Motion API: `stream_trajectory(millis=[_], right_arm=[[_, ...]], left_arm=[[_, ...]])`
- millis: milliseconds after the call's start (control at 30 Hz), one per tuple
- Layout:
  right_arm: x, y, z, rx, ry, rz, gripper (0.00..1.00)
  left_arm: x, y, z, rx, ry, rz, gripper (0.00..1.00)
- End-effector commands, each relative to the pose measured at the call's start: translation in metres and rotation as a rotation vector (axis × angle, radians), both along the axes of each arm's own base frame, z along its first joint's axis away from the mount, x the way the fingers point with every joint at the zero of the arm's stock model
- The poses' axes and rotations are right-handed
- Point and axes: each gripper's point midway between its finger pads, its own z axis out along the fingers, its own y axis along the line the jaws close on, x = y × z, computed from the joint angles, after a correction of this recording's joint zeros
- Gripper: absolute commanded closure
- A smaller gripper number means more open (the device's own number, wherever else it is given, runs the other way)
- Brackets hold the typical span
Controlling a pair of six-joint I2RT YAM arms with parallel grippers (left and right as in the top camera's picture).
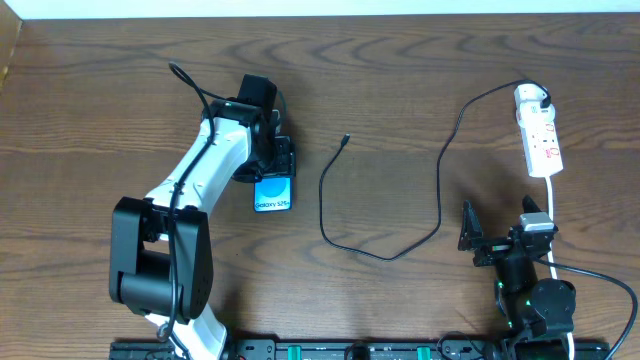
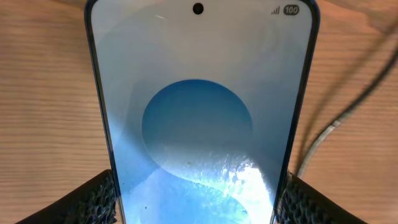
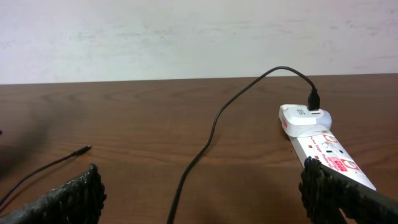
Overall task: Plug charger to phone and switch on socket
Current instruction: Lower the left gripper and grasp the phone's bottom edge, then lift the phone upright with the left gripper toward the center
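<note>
Left gripper (image 1: pixel 271 168) pinches the slim blue-screened phone (image 1: pixel 273 192) by its edges, presumably steadying it. The thin black charger cable (image 1: pixel 325 205) lies loose to its right. Right gripper (image 3: pixel 199 198) gapes wide, empty.

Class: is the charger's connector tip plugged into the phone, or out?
Out. The connector tip lies bare on the table, apart from the phone.

Overhead looks down, left wrist hugs phone (image 2: pixel 198 124), right wrist faces socket (image 3: pixel 324 148)
</note>
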Motion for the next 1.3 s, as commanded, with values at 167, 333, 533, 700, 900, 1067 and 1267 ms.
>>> stream_trajectory(millis=[167, 333, 533, 700, 900, 1067, 1267], right_arm=[[0.0, -0.003, -0.001, -0.009, 0.0, -0.015, 0.01], [0.0, -0.003, -0.001, -0.009, 0.0, -0.015, 0.01], [0.0, -0.003, -0.001, -0.009, 0.0, -0.015, 0.01], [0.0, -0.003, -0.001, -0.009, 0.0, -0.015, 0.01], [0.0, -0.003, -0.001, -0.009, 0.0, -0.015, 0.01], [0.0, -0.003, -0.001, -0.009, 0.0, -0.015, 0.01], [0.0, -0.003, -0.001, -0.009, 0.0, -0.015, 0.01]], left_arm=[[-0.003, -0.038, 0.022, -0.225, 0.016, -0.021, 0.29], [-0.009, -0.059, 0.032, -0.361, 0.047, -0.041, 0.29], [-0.014, -0.083, 0.047, -0.523, 0.072, -0.068, 0.29], [-0.016, -0.1, 0.063, -0.654, 0.08, -0.095, 0.29], [-0.013, -0.116, 0.083, -0.799, 0.094, -0.078, 0.29], [-0.005, -0.127, 0.101, -0.916, 0.103, -0.052, 0.29], [0.014, -0.126, 0.117, -0.999, 0.101, 0.031, 0.29]])
